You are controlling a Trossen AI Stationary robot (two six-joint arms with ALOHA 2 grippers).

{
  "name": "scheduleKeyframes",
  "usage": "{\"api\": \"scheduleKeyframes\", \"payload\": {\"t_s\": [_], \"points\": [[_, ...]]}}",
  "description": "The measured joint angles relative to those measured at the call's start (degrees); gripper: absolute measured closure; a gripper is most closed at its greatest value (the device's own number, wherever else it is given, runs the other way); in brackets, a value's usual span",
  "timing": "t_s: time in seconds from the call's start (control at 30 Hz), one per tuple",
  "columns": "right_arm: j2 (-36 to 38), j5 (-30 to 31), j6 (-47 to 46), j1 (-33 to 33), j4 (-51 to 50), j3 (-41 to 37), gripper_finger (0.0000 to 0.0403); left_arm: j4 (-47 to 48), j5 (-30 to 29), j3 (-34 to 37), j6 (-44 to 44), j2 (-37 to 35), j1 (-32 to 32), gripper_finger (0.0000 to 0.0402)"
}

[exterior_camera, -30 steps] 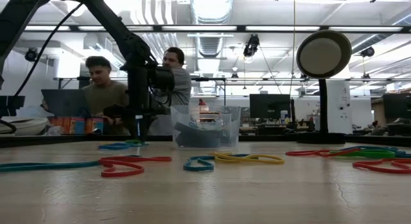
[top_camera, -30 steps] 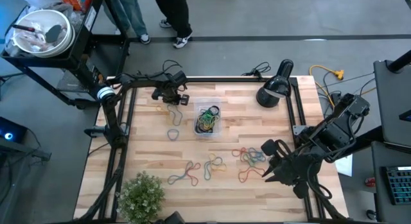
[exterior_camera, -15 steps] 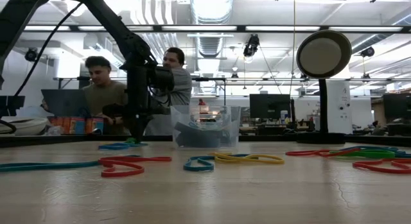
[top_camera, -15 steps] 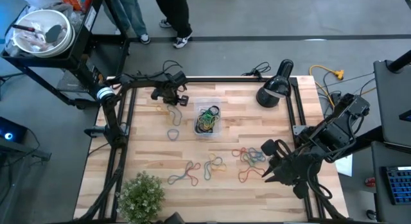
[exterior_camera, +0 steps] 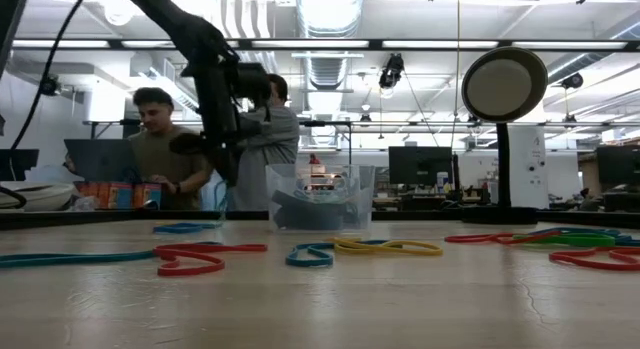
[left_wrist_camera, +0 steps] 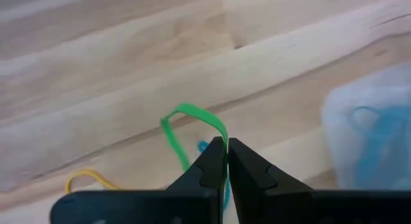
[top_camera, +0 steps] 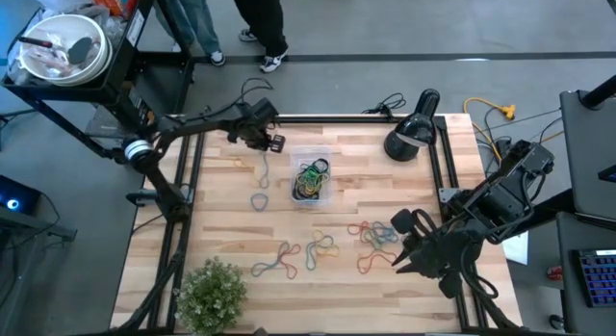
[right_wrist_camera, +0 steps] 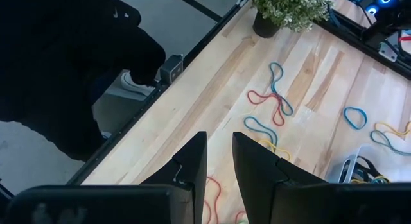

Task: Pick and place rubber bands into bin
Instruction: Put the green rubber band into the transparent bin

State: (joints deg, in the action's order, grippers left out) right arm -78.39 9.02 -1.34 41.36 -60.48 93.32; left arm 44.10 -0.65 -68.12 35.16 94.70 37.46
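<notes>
From my console, the nearest bands (top_camera: pixel 322 247) lie loose on the surface (top_camera: pixel 366 192) in red, blue, yellow and green, well short of the bin (top_camera: pixel 311 176). The bin, mid-surface, holds a tangle of bands. My left tool (left_wrist_camera: pixel 225 161) is pinched shut on a green band (left_wrist_camera: pixel 192 124), lifted just beyond the bin's left corner. My right tool (right_wrist_camera: pixel 219 161) waits slightly parted, off right.

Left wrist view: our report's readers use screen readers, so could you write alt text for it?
The left gripper, shut on a green rubber band, holds it above the wooden table. A yellow band lies below, and the clear bin sits beside.
</notes>
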Motion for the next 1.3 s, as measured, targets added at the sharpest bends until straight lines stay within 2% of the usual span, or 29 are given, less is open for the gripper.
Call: {"api": "scheduleKeyframes", "payload": {"t_s": [0.13, 0.27, 0.37, 0.77, 1.1, 1.3], "points": [[0.0, 0.0, 0.0, 0.0, 0.4, 0.0, 0.0335, 0.5, 2.9, 0.2, -0.1, -1.5, -0.1, 0.0401], [0.0, 0.0, 0.2, 0.0, 1.2, 0.0, 0.0335, 0.6, 11.1, 1.2, -1.2, -1.2, -1.1, 0.0401], [0.0, 0.0, 0.1, 0.0, 1.2, 0.0, 0.0335, 1.8, 14.7, 1.9, -2.9, 0.3, -3.1, 0.0401], [0.0, 0.0, 0.3, 0.0, 1.2, 0.0, 0.0335, 9.4, 14.1, 1.9, -5.1, 0.2, -16.1, 0.0402], [0.0, 0.0, 1.7, 0.0, 2.1, 0.0, 0.0335, 6.4, 14.3, 1.8, 0.2, 0.1, -30.2, 0.0402], [0.0, 0.1, 3.5, 0.0, 4.0, 0.0, 0.0335, 3.0, 13.9, 1.8, 0.5, 0.1, -33.2, 0.0402]]}}
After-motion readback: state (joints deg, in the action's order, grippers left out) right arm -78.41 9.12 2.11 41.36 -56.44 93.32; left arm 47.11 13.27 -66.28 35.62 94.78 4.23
